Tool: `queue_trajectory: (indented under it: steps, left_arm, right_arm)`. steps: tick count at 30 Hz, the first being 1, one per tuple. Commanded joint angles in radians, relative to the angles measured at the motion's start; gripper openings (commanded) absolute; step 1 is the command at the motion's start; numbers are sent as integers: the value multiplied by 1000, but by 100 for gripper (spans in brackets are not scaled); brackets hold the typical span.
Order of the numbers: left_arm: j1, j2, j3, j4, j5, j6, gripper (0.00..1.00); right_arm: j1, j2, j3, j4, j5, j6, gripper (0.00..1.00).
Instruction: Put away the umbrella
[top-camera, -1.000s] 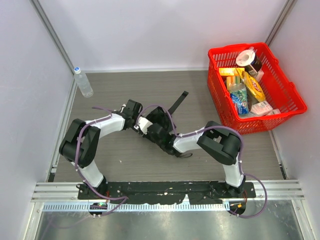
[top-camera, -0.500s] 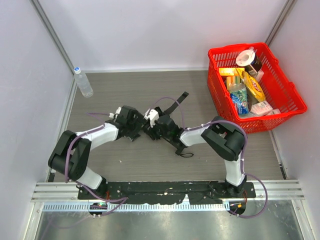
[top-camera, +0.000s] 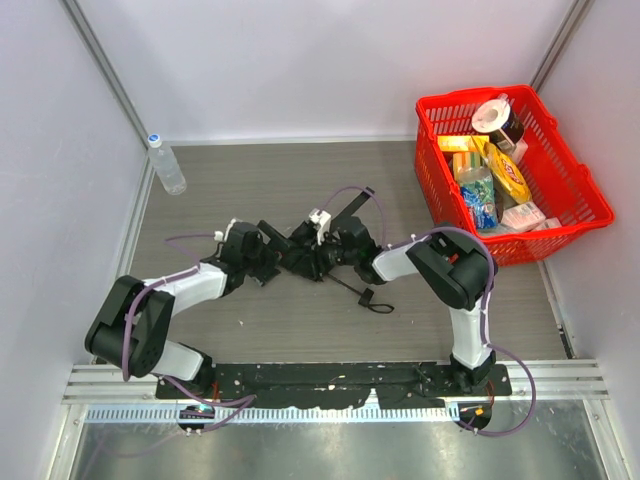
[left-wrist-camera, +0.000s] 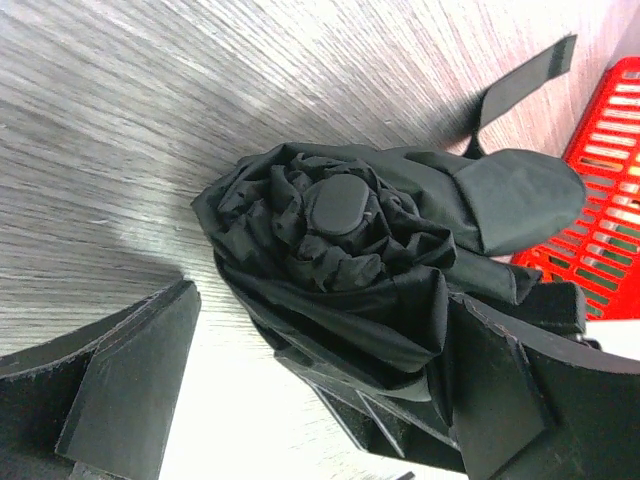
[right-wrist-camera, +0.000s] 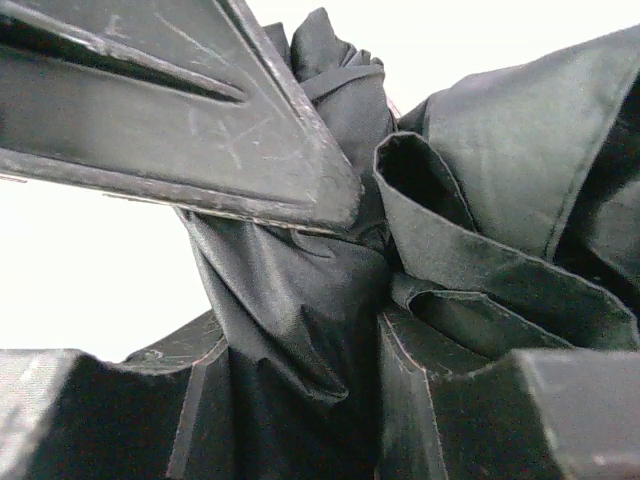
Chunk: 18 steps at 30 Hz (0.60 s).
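Umbrella (top-camera: 298, 257) fabric is bunched into a tight black wad on the table, well to the left of the red basket (top-camera: 545, 240). It sits between the two claws, probably so one can steady it while the other gathers it. The right gripper (top-camera: 325, 252), on the basket side, has fabric packed between its fingers and appears clamped on the folds. The left gripper (top-camera: 265, 257), on the far side from the basket, stands wide, with one finger against the cloth and the other apart. The closure strap (top-camera: 357, 202) trails loose toward the basket, so wrapping it looks undone.
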Motion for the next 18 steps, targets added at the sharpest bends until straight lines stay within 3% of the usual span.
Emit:
queue_trajectory:
  steps: [1, 7, 13, 18]
  left_arm:
    - [6, -31, -11, 70, 31, 6, 100]
    - [-17, -25, -70, 139, 34, -112, 100]
    - [-94, 35, -63, 56, -107, -148, 100]
    - [-103, 159, -50, 78, -89, -154, 84]
  right_arm:
    - [-20, 108, -44, -209, -153, 116, 1]
    - [-47, 187, 37, -199, -268, 249, 1]
    - [-71, 263, 85, -150, -393, 337, 1]
    - [-97, 301, 97, -79, -437, 401, 1]
